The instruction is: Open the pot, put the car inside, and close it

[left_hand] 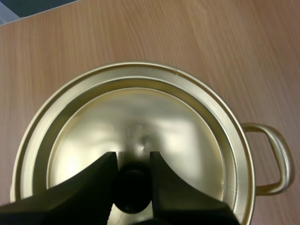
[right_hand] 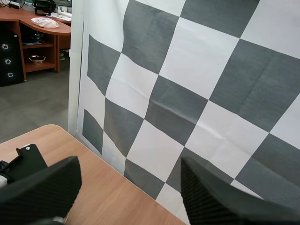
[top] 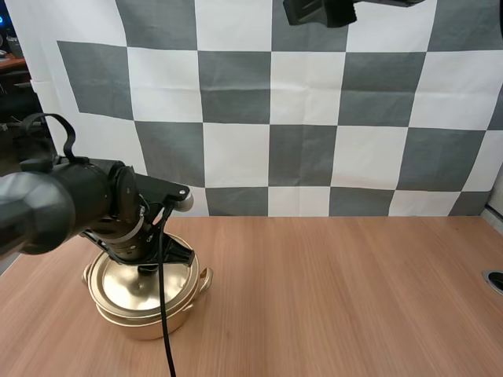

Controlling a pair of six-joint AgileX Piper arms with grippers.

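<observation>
Item: gold pot lid [left_hand: 140, 122], thin metal; I judged it light, stiff, slick; grasp at black knob [left_hand: 132, 192]. My left end effector [left_hand: 132, 161] apparently clenched that knob; right end effector [right_hand: 129, 187] hung released.

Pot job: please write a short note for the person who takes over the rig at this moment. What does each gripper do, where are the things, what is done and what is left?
Left gripper: down over the gold pot, fingers pinching the black knob of the lid.
Right gripper: open, holding nothing, raised and facing away from the pot.
Pot: on the table, near the left side, lid seated flat on it.
Done: only the grasp on the knob.
Left: lift the lid off, put the car inside, close the pot again.
</observation>
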